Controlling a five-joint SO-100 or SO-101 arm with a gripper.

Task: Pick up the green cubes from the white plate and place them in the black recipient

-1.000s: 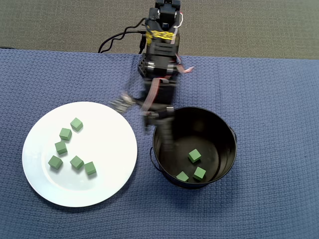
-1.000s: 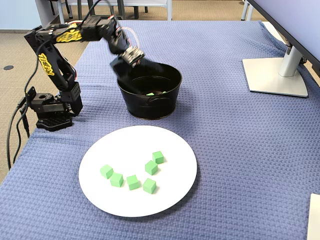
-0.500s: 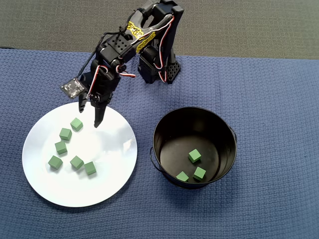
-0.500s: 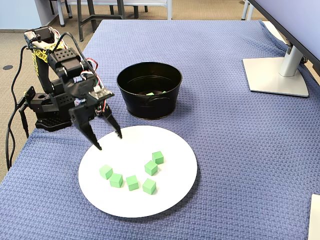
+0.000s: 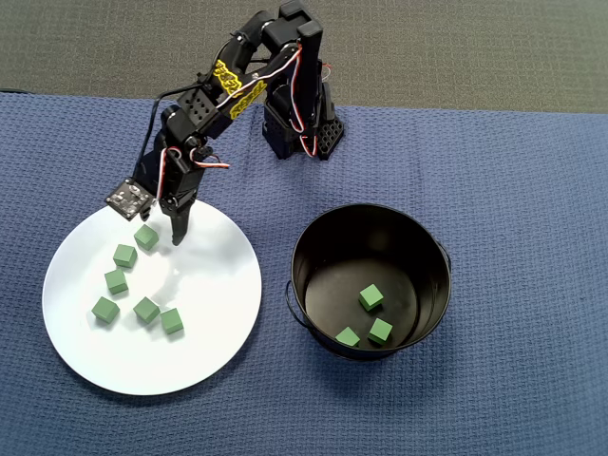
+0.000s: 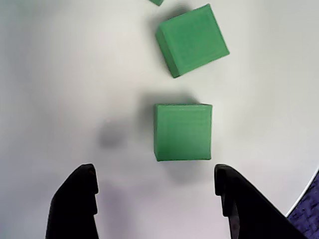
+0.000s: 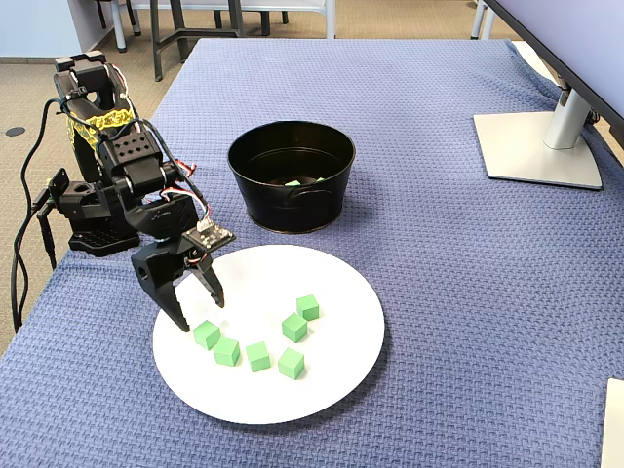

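On a blue woven cloth (image 5: 513, 190) covering the table: white plate (image 5: 214, 332) at left in the overhead view, black bucket (image 5: 432, 242) just to its right, the two near but apart. In the fixed view, bucket (image 7: 253, 195) beyond the plate (image 7: 331, 375), grey monitor foot (image 7: 541, 146) well apart at the right edge.

Black arm (image 5: 228, 85) with yellow markings based at the cloth's far edge, reaching down over the plate's upper left part in the overhead view.

Gripper (image 5: 163, 233) low over the plate, jaws apart, nothing between the tips. In the wrist view, gripper (image 6: 157, 186) with both black fingers (image 6: 75, 204) at the bottom edge, spread wider than the nearest cube.

Six green cubes (image 5: 145, 237) on the plate in the overhead view, loosely grouped on its left half; the topmost one just beside the gripper tips. Three more green cubes (image 5: 370, 297) on the bucket floor, toward its lower right. In the wrist view, one cube (image 6: 182, 132) just ahead of the open tips, slightly toward the right finger, not touching either; a second one (image 6: 192, 40) beyond it, turned at an angle.
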